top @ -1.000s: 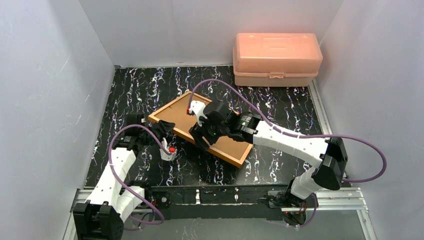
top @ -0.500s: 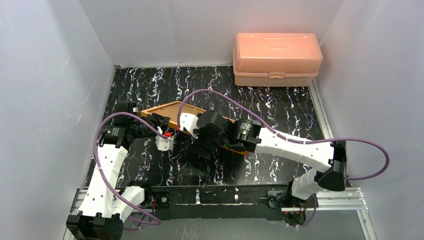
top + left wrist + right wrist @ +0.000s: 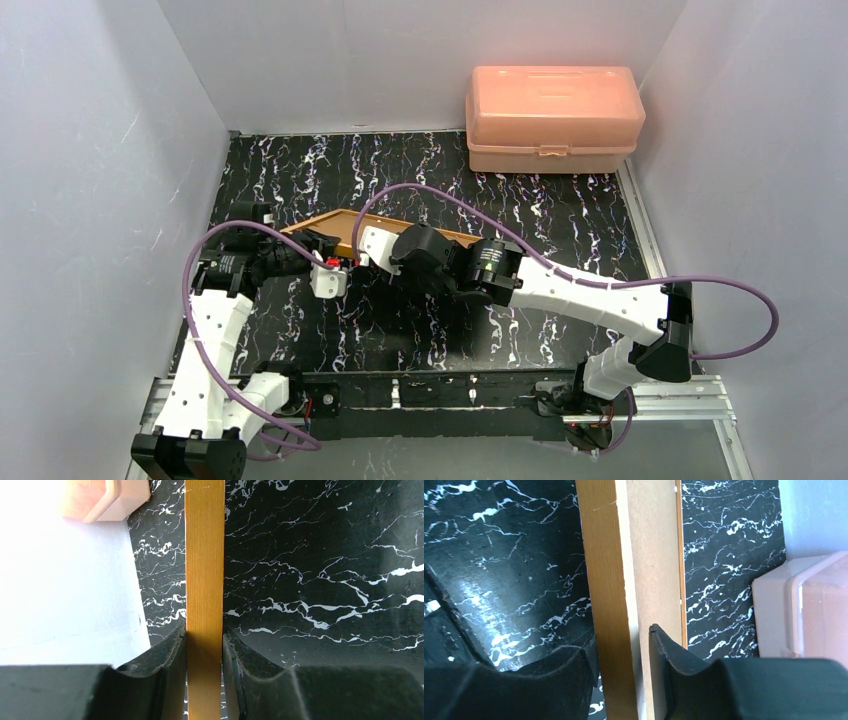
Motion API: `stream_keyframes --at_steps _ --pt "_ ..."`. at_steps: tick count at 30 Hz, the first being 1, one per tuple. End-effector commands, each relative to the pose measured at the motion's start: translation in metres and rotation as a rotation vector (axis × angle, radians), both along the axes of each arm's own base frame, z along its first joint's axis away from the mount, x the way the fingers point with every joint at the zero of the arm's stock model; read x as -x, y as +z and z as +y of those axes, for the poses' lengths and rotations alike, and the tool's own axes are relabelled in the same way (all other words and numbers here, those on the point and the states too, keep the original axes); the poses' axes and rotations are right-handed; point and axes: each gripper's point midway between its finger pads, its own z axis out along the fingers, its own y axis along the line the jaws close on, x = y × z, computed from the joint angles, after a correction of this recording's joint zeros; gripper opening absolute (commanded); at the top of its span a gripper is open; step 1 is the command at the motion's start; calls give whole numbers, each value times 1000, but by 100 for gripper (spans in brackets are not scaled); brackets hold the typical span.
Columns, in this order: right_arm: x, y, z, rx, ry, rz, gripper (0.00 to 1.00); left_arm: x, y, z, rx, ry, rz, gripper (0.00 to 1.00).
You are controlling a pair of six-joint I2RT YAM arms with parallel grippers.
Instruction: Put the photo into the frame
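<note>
With the right pincer still closing on the frame [image 3: 205, 555], the left arm holds it steeply tilted, nearly on edge, over the left-centre of the worktop [image 3: 570, 215]. From above, a broad strip of its brown board and rails shows behind the two wrists. Whether its lower edge touches the worktop cannot be told.

Left pincer [image 3: 204, 640]: clenched on the frame. In the left wrist view, one orange rail runs straight up the middle, and the black fingers [image 3: 170, 655] press against it from either side with no gap visible.

Right pincer [image 3: 623, 645]: partly open around the frame's rail, still closing. In the right wrist view, one finger sits against the outer side of the orange rail. The other finger [image 3: 664, 660] stands clear of the rail, over the face of a plain brown backing board [image 3: 654, 555]. The board lies flush beside that rail, within the frame.

From above, the two pincers sit close together on the frame's near side, the left one just left of the right.

A pink plastic box [image 3: 553, 118] stands shut at the far right corner of the worktop, against the back wall and well apart from the frame and both arms.
</note>
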Motion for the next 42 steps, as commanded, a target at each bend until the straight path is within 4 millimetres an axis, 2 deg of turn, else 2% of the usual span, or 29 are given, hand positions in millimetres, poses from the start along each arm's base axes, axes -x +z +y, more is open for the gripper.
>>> stream_keyframes --at_steps 1,2,3,6,7,8,12,13,17,20,22,28,32,36,38,39,42 --pt "-16 39 1 -84 -45 -108 44 7 30 -11 84 -26 -38 26" --pt "-16 44 2 -102 -45 -113 42 6 32 -11 93 -17 -39 34" --pt "-16 48 4 -117 -45 -116 40 4 34 -11 106 -2 -38 47" --pt "-16 66 11 -181 -45 -117 36 -5 47 -10 167 73 -18 64" --pt "-17 70 14 -194 -52 -116 35 -8 50 -9 194 105 0 77" --pt "-18 73 16 -201 -58 -112 34 -11 57 -8 230 138 11 85" --pt "-24 79 28 -200 -92 -85 30 -29 77 2 407 283 89 97" --pt "-27 76 33 -193 -101 -72 28 -35 81 14 451 341 118 98" --pt "-37 88 52 -251 -131 -4 26 -52 108 46 662 480 258 98" --pt "-51 101 68 -338 -154 82 23 -65 111 77 803 599 412 98" --pt "-65 117 77 -442 -182 163 21 -75 100 98 879 703 518 98" --pt "-119 113 79 -694 -315 452 18 -82 45 129 919 1017 688 98" --pt "-147 98 59 -751 -423 493 18 -78 18 142 890 1165 748 98" --pt "-167 83 31 -800 -499 540 18 -70 3 141 857 1174 760 98" --pt "-169 71 19 -806 -525 563 18 -67 -1 139 851 1162 746 98" --pt "-169 58 13 -795 -547 578 18 -66 -4 138 849 1161 748 98" --pt "-166 34 -6 -806 -590 607 19 -62 -18 138 831 1188 824 98"
